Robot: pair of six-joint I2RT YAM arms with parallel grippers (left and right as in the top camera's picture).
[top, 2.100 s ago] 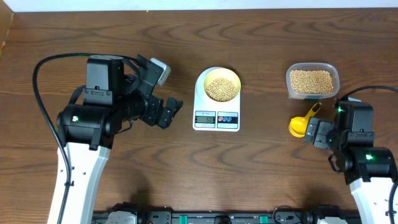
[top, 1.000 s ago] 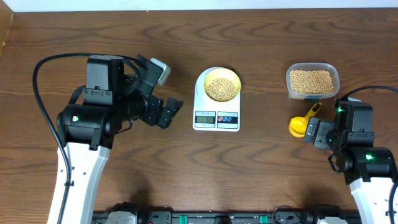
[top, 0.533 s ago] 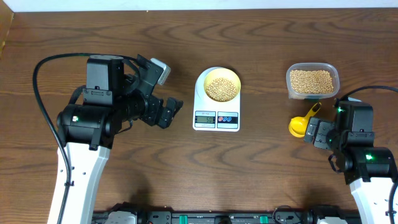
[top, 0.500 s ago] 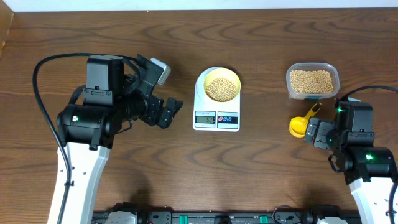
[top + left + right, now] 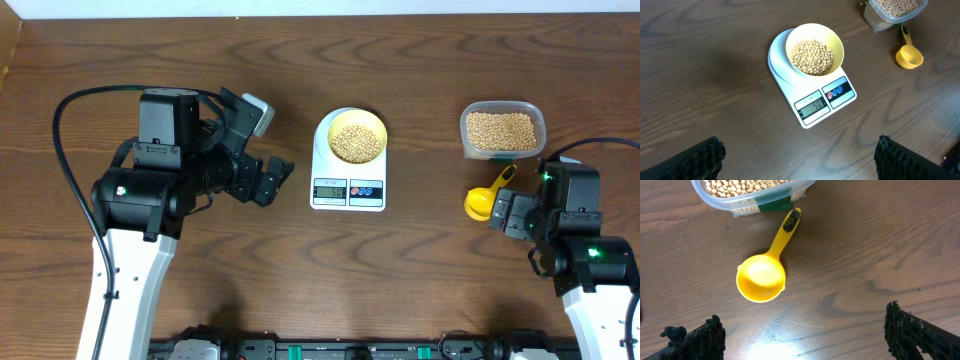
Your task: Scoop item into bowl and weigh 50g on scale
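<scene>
Here, bowl [image 5: 838,44] of beans [image 5: 812,56] on scale [image 5: 783,76], well apart from left end effector [image 5: 263,143], right end effector [image 5: 506,213]; both wide, empty.

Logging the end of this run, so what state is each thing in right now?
Bowl: on the scale, holding beans.
Scale: switched on, display showing digits.
Container: lidless, holding beans.
Scoop: empty, lying beside the container.
Left fingers: open, empty.
Right fingers: open, empty.

White lower links, black motor housings and small green lights [image 5: 122,190] mark the left arm [image 5: 135,215] and right arm [image 5: 600,275]; a thin black cable [image 5: 57,128] loops off the left one.
</scene>
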